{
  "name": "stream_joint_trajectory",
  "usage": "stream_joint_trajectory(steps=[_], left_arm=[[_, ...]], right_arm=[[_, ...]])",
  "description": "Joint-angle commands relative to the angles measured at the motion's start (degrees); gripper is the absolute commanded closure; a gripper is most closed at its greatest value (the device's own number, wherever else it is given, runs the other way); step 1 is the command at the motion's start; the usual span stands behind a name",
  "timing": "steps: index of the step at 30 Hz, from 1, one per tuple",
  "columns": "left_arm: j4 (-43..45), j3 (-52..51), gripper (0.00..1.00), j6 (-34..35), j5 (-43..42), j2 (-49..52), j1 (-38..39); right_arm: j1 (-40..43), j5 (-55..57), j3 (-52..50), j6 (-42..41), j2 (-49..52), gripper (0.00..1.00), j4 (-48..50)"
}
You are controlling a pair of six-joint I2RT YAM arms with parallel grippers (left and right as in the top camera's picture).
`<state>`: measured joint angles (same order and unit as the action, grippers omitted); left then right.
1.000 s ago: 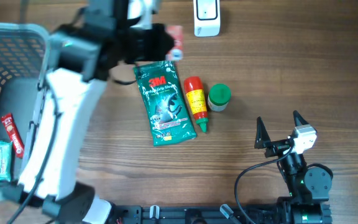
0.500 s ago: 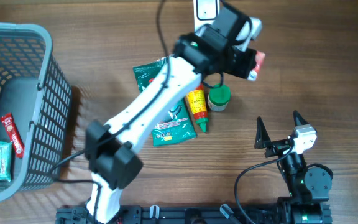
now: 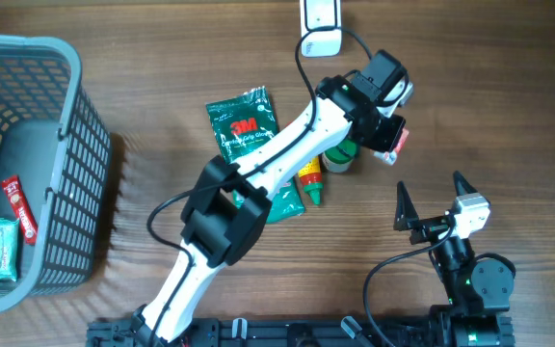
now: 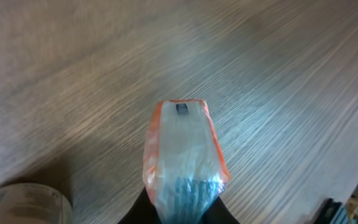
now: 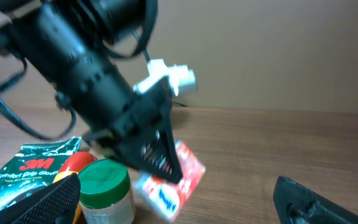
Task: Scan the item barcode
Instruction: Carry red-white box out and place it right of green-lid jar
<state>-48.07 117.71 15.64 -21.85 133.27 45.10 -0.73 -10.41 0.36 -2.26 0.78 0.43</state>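
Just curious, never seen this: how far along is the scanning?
Done: the left hand is shut on a packet. In hand: it holds it by the jar, short of the scanner. Left: setting it down by the jar and scanning its barcode, it seems.

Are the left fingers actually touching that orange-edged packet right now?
Touching. The left wrist view shows the packet pinched between the left fingers at its lower end.

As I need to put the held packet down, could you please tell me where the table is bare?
Bare wood lies right of the scanner and above the right gripper, and in the strip between the basket and the 3M packet. It is crowded around the green-lidded jar and red bottle, where the left arm crosses.
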Motion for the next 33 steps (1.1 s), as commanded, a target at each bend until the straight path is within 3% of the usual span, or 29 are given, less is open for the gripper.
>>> stream_joint_trajectory(steps=[1,5,9,15,19,25,33], left_arm=[[-2.9,0.4,0.96,0.3,-1.2,2.5,0.1],[-6.1,0.2,0.96,1.0,-0.5,3.5,0.0],[-10.8,0.2,0.96,4.9,11.0,3.6,0.0],[-12.7,0.2,0.96,7.5,19.0,3.6,-1.3],[-12.7,0.2,0.96,12.2,14.3,3.6,-1.7],[-12.7,0.3,0.53,11.8,13.1,3.5,1.5],[-12.9,3.0,0.42,11.8,14.1,-5.2,0.7]], right_arm=[[-0.6,0.5,-0.1,0.7,-0.5,0.01,0.3],[-0.6,0.5,-0.1,0.7,-0.5,0.0,0.3],[-0.6,0.5,-0.1,0.7,-0.5,0.0,0.3],[-0.6,0.5,-0.1,0.7,-0.5,0.0,0.3],[-0.6,0.5,-0.1,0.7,-0.5,0.0,0.3],[-0.6,0.5,-0.1,0.7,-0.5,0.0,0.3],[-0.6,0.5,-0.1,0.7,-0.5,0.0,0.3]])
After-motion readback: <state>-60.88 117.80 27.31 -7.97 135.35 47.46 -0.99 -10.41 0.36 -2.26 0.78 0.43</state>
